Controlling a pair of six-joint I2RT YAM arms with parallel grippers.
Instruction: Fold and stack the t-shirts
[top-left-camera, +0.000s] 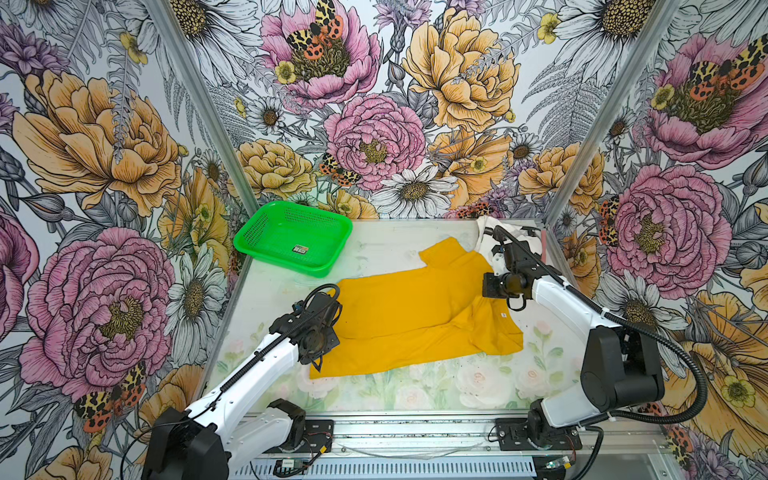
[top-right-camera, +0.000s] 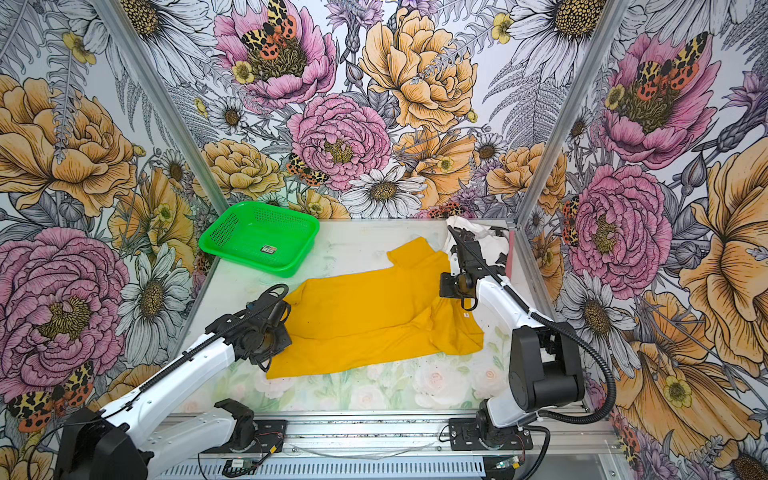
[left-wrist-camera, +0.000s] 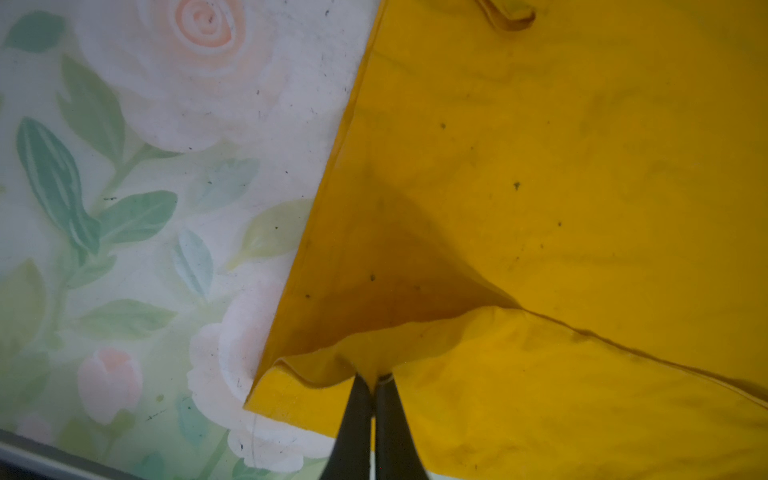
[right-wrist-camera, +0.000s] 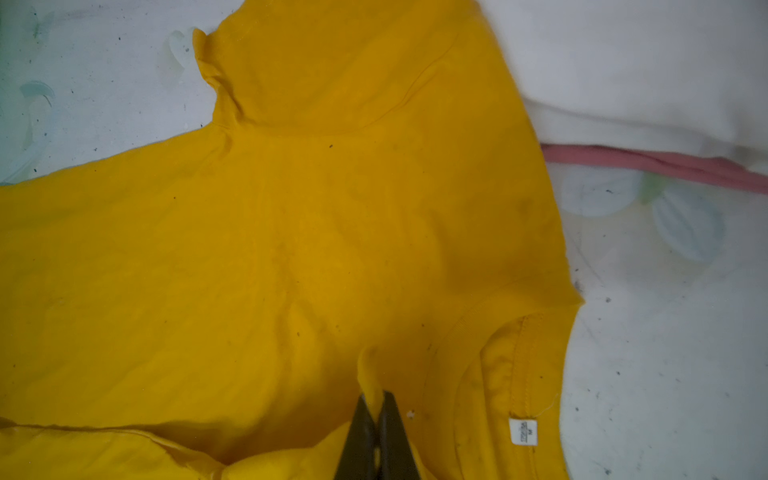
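The mustard-yellow t-shirt (top-left-camera: 407, 307) lies spread across the middle of the flowered table (top-left-camera: 415, 399), one sleeve reaching toward the far side and its near-right part folded over itself by the small white neck label (right-wrist-camera: 523, 432). The left gripper (left-wrist-camera: 374, 380) is pinched tight on a fold of the yellow hem at the shirt's near-left corner, holding it raised off the table. The right gripper (right-wrist-camera: 379, 397) is clamped just as tight on a pucker of cloth beside the collar. The white t-shirt (right-wrist-camera: 623, 62) sits bunched in the far right corner, with a strip of the pink t-shirt (right-wrist-camera: 665, 164) along its edge. The green mesh basket (top-left-camera: 257, 228) stands far left, apart from the shirts.
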